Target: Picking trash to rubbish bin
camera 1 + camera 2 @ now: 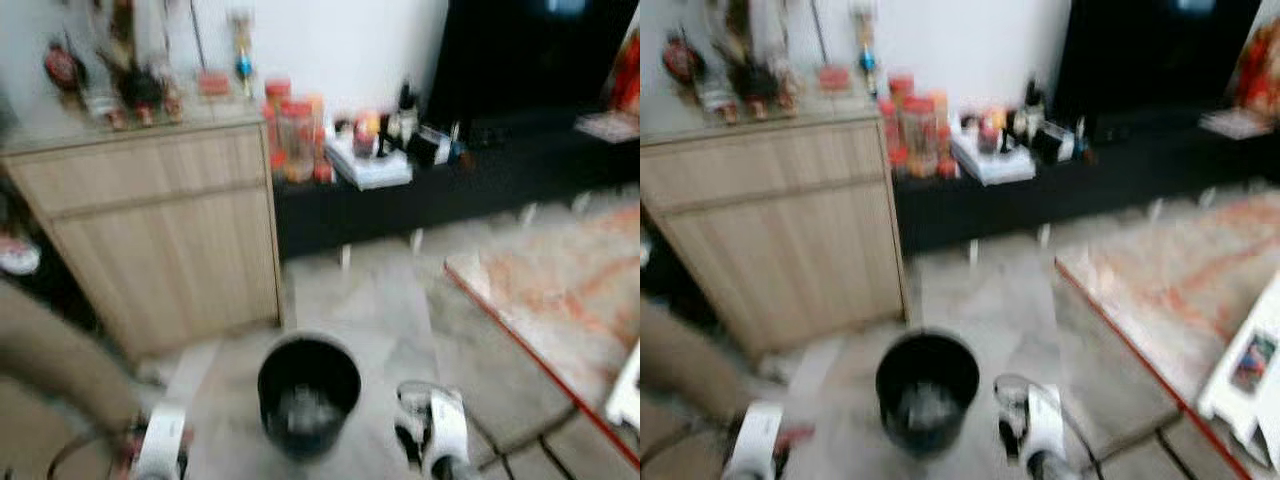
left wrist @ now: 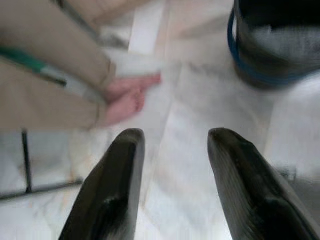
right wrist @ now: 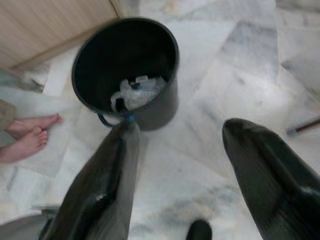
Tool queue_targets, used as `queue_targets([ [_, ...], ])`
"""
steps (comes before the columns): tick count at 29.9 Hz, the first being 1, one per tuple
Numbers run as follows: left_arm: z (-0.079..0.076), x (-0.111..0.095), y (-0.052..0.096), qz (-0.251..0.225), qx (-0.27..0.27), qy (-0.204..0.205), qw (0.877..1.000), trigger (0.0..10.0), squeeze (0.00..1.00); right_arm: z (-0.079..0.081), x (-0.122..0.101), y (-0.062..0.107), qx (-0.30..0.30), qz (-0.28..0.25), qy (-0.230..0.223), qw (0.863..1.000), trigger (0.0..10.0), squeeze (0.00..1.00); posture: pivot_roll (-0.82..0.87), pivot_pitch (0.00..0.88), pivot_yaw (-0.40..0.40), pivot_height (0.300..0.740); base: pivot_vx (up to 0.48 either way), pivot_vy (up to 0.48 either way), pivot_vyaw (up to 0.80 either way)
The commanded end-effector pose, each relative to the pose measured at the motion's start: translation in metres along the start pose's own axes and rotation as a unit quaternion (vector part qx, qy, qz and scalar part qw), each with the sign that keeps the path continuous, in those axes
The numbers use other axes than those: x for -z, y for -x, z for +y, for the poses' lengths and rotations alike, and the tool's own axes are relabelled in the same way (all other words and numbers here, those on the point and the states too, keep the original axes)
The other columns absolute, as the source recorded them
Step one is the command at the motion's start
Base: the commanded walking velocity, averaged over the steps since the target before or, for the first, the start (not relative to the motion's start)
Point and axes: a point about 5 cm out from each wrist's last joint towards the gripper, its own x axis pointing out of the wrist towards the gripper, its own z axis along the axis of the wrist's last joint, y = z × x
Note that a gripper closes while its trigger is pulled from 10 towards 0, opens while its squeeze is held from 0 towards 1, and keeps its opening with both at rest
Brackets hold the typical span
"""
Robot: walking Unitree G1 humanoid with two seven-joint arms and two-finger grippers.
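Wooden cabinet (image 1: 160, 230) at the far left, low black TV bench (image 1: 450, 180) along the wall beside it, patterned table top (image 1: 560, 290) to the right; all blurred in the head views. Black rubbish bin (image 3: 127, 70) upright on the pale marble floor (image 3: 225, 85), just in front of the cabinet's corner, between the two arms. Crumpled clear plastic trash (image 3: 137, 92) lying at its bottom. Blue handle hanging down against its side.

Right gripper (image 3: 175, 175) spread wide, empty, touching nothing, hanging low over bare floor just beside the bin. Left gripper (image 2: 172, 185) likewise parted and empty, pointed down at bare floor on the bin's other side.

Person's bare feet (image 3: 27, 135) on the floor to the robot's left, near the bin; beige trouser leg (image 2: 45, 75) above them.
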Motion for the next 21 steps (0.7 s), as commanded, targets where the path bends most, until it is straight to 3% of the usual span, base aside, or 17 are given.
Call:
queue_targets([
  [1, 0.002, -0.002, -0.001, 0.0, -0.003, -0.002, 1.0, 10.0, 0.0, 0.001, -0.001, 0.0, 0.0, -0.002, 0.0, 1.0, 10.0, 0.0, 0.14, 0.017, -0.007, 0.74, -0.259, 0.0, 0.0],
  [4, 0.002, -0.003, -0.001, -0.001, -0.003, 0.0, 1.0, 10.0, 0.0, 0.001, 0.0, 0.0, 0.0, -0.002, 0.001, 1.0, 10.0, 0.0, 0.14, 0.017, -0.007, 0.74, -0.256, 0.0, 0.0],
  [21, 0.002, -0.004, -0.001, -0.003, -0.002, -0.003, 1.0, 10.0, 0.0, 0.0, -0.01, -0.002, 0.005, -0.019, -0.005, 1.0, 10.0, 0.0, 0.14, 0.01, -0.001, 0.74, 0.0, 0.0, 0.0],
])
